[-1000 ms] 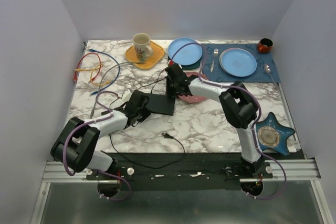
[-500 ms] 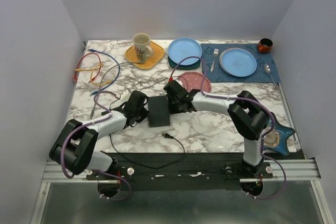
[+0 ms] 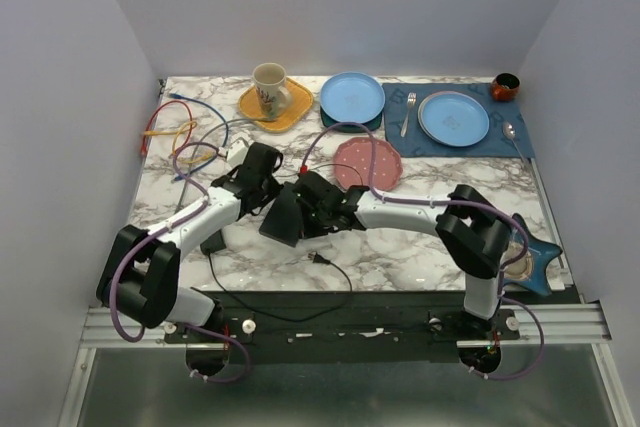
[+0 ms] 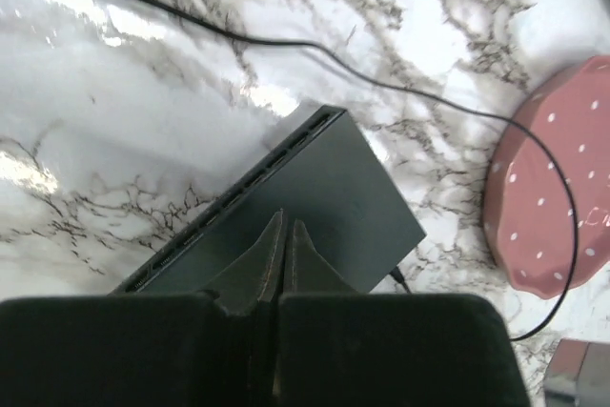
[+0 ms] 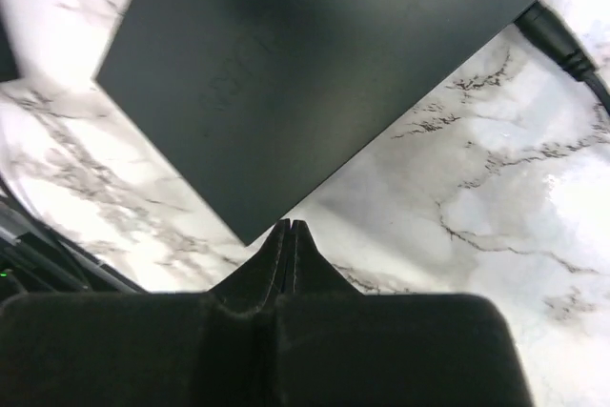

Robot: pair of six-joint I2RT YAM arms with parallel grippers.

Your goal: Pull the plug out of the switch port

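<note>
The switch (image 3: 284, 217) is a flat matte-black box lying askew on the marble between both arms. In the left wrist view the switch (image 4: 324, 202) shows sockets along its left edge, and a black plug (image 4: 399, 277) sticks out at its near right corner, its thin cable looping past the pink plate. My left gripper (image 4: 286, 223) is shut and empty, its tips over the switch's top. The right wrist view shows the plug (image 5: 556, 37) at the switch's (image 5: 315, 54) upper right side. My right gripper (image 5: 290, 225) is shut and empty at the switch's near corner.
A pink dotted plate (image 3: 368, 164) lies right behind the right arm. Behind it stand a mug on a yellow plate (image 3: 272, 90), a blue plate (image 3: 352, 97) and a blue placemat (image 3: 520, 137) with plate, fork and spoon. Coloured cables (image 3: 175, 132) lie far left, a star dish (image 3: 535, 247) near right.
The right gripper has swept left and nearer, uncovering the pink plate. The switch has turned askew. The left gripper has drawn back toward the far side.
</note>
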